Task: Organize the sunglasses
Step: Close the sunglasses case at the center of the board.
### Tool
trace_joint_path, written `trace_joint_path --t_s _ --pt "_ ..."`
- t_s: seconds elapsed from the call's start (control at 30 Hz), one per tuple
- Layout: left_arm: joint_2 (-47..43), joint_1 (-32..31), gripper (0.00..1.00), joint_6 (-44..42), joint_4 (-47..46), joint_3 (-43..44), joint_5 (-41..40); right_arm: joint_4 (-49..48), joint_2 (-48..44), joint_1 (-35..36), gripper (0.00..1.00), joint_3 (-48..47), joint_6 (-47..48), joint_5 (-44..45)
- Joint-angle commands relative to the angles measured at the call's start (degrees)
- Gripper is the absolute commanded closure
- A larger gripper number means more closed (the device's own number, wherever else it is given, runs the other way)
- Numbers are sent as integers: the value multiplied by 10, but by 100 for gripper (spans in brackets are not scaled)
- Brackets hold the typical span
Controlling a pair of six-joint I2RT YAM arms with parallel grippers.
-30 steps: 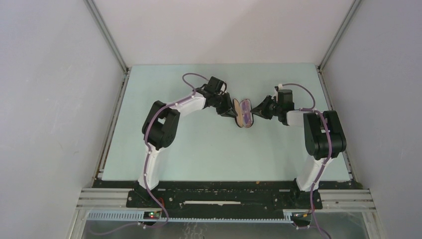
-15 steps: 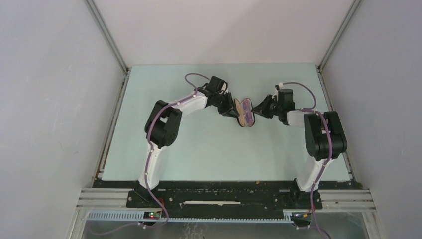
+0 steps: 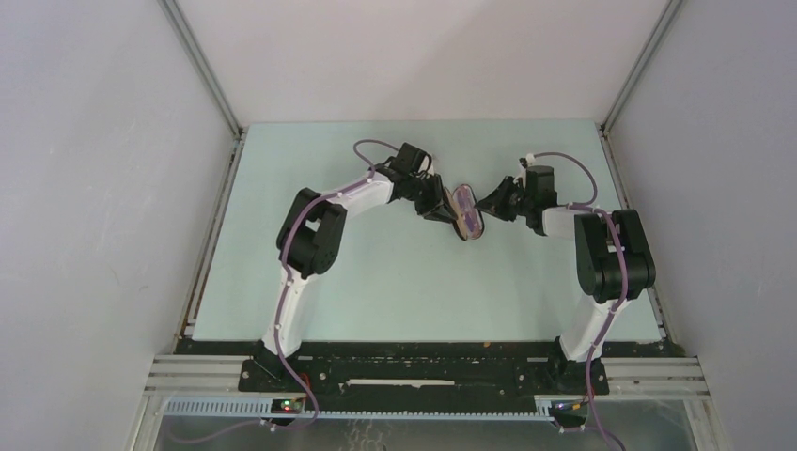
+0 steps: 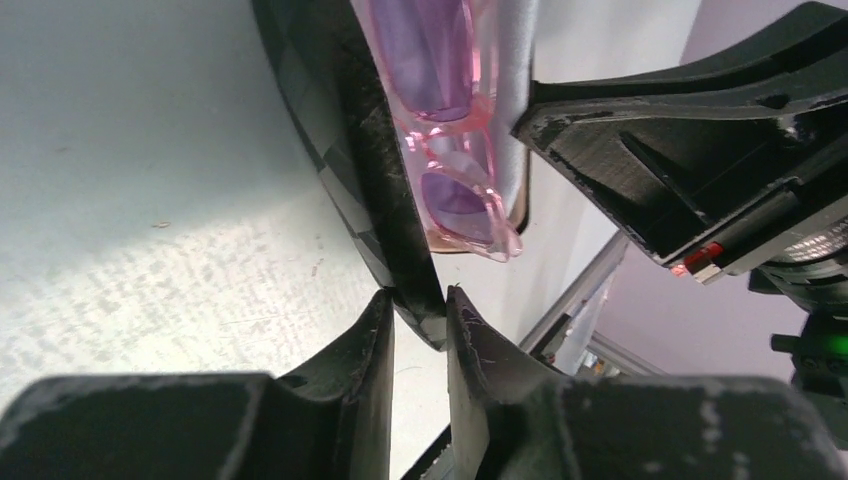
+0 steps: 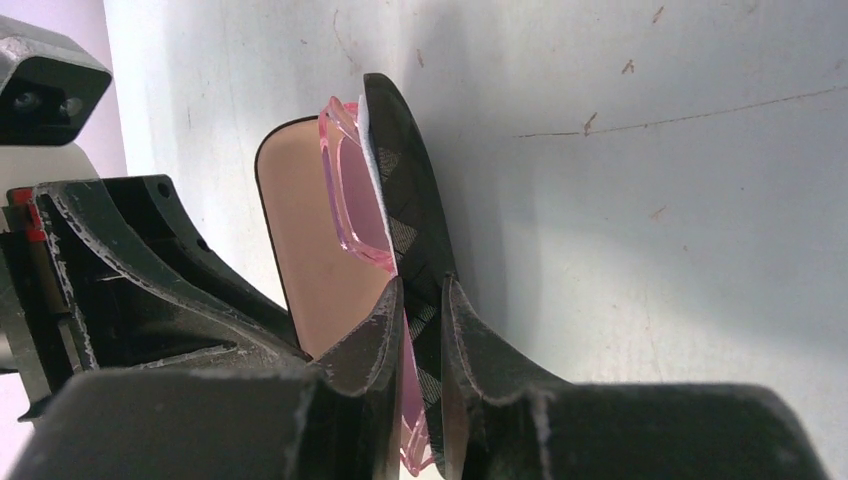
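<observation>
Toward the table's (image 3: 376, 282) far edge, your left gripper (image 4: 420, 310) and right gripper (image 5: 420, 300) each clamped one side of the case (image 3: 467, 211); the sunglasses (image 4: 450, 140) lay inside, not yet closed in.

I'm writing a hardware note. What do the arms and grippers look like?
The left arm and right arm are alike: white links, bulky black joint housings, a purple cable running along each. The left gripper and right gripper are matte black, with tapered jaws scuffed pale at the edges and a small red tab on the body.
</observation>
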State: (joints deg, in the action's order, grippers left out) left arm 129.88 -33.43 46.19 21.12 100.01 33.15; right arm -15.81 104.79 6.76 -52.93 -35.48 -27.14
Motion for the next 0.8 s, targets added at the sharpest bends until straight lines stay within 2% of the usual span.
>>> trace_joint_path --t_s 0.0,0.33,0.77 --pt "14 -58 74 23 -150 68 108 38 8 50 85 -13 -22 -157" --pt "20 -59 63 22 -145 83 114 51 11 48 83 -22 -15 -169" --pt "-61 -54 63 -27 -106 9 72 83 -12 38 76 -22 6 -141"
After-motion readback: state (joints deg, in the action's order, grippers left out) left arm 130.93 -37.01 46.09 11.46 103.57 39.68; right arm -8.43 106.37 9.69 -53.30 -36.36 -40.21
